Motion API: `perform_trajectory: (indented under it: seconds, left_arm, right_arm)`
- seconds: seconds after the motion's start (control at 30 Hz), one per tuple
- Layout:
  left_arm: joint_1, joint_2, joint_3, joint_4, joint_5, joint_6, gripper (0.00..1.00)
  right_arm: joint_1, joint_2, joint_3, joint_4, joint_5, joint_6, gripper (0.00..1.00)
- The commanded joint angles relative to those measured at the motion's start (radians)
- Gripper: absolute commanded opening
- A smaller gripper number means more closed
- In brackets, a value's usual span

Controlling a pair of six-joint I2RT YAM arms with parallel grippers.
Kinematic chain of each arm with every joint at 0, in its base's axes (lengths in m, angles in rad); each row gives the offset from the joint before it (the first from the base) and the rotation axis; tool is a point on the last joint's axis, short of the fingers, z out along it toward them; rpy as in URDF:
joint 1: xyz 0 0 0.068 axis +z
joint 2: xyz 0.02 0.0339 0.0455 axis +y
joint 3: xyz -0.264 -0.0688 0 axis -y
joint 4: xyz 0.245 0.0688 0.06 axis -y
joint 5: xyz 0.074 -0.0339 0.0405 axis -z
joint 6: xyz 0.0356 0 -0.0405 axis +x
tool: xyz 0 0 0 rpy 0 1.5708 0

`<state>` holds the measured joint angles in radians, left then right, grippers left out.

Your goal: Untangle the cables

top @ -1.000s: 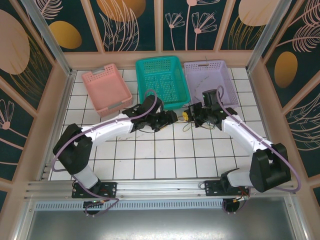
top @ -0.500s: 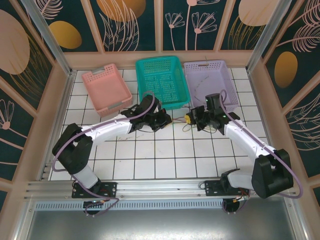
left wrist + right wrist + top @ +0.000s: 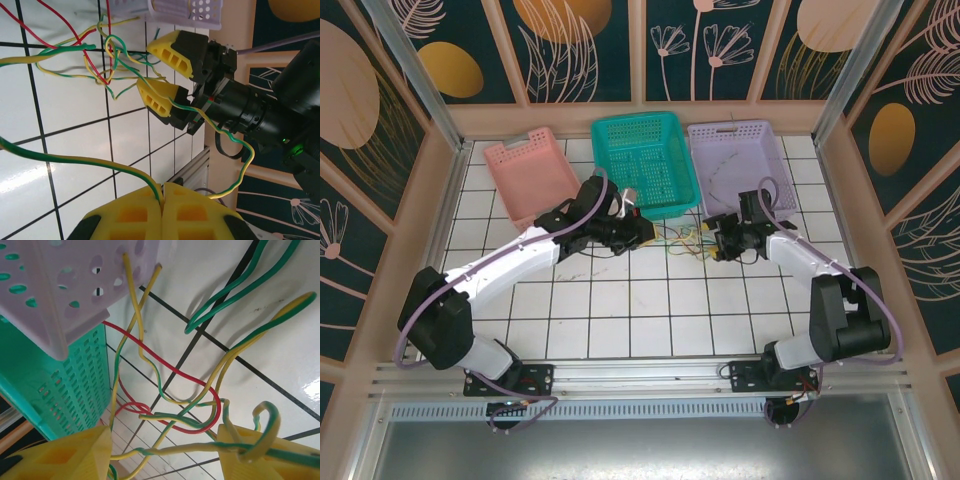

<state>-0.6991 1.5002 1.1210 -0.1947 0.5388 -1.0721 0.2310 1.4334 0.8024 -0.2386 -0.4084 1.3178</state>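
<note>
From above we see the cables [image 3: 682, 240] tangled on the worktop [image 3: 620, 300]. Left wrist view: left gripper [image 3: 162, 192] jaws pinching a green-yellow strand [image 3: 75, 161]. Right gripper [image 3: 165, 445] jaws wide, strand draped over one.

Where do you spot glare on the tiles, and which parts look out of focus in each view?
Left wrist: white glare patch on the table tiles at lower left; the near yellow fingers of the left gripper look soft, the cables sharp. Right wrist: glare at the right edge; cables crisp. Top external: even light, faint shadows under the arms.
</note>
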Motion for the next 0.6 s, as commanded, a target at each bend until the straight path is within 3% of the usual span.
perform_trajectory:
  seconds: [0.0, 0.23, 0.33, 0.57]
  left_arm:
    - [0.006, -0.035, 0.007, 0.026, 0.044, 0.018, 0.0]
    - [0.005, -0.056, 0.003, 0.084, 0.133, 0.035, 0.0]
    - [0.005, -0.06, -0.02, 0.1, 0.183, 0.047, 0.0]
    - [0.005, -0.069, -0.056, 0.1, 0.212, 0.072, 0.0]
  right_arm:
    - [0.013, -0.038, -0.012, 0.004, 0.061, -0.004, 0.61]
    - [0.01, -0.033, -0.116, 0.091, 0.019, 0.072, 0.62]
    - [0.01, -0.021, -0.101, 0.087, 0.041, 0.081, 0.56]
    - [0.009, 0.007, -0.081, 0.065, 0.074, 0.116, 0.12]
